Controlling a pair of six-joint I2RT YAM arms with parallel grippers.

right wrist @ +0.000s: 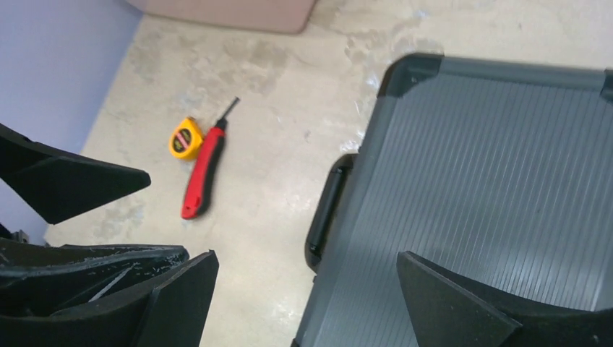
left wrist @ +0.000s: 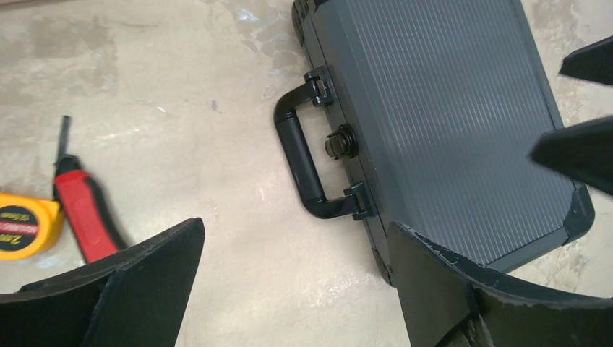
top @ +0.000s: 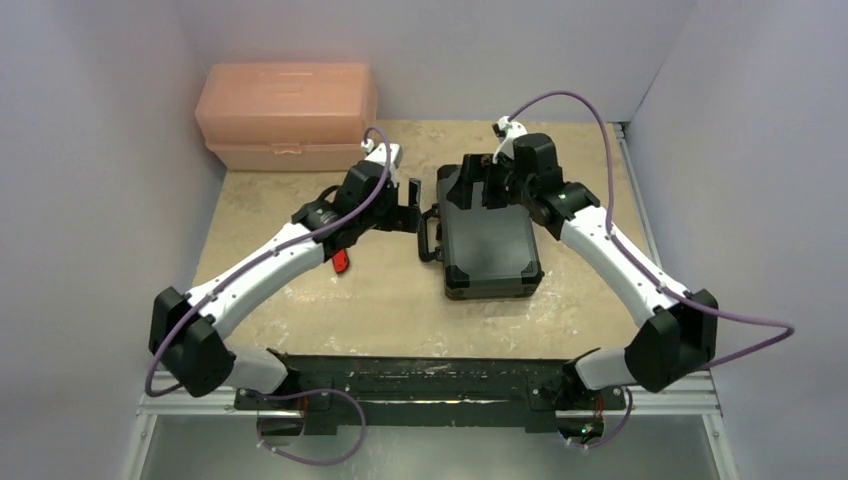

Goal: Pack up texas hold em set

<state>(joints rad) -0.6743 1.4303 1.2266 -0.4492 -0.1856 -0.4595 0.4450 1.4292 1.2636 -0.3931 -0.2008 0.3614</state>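
Left fingers (left wrist: 137, 289) and right fingers (right wrist: 463, 303) hung apart, empty, by the case (top: 490, 250), shut on the table (top: 380, 300); no loose game pieces showed, so I judged packing nearly done.

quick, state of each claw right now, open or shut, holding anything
Left claw: open, holding nothing, beside the closed black case.
Right claw: open, holding nothing, over that case.
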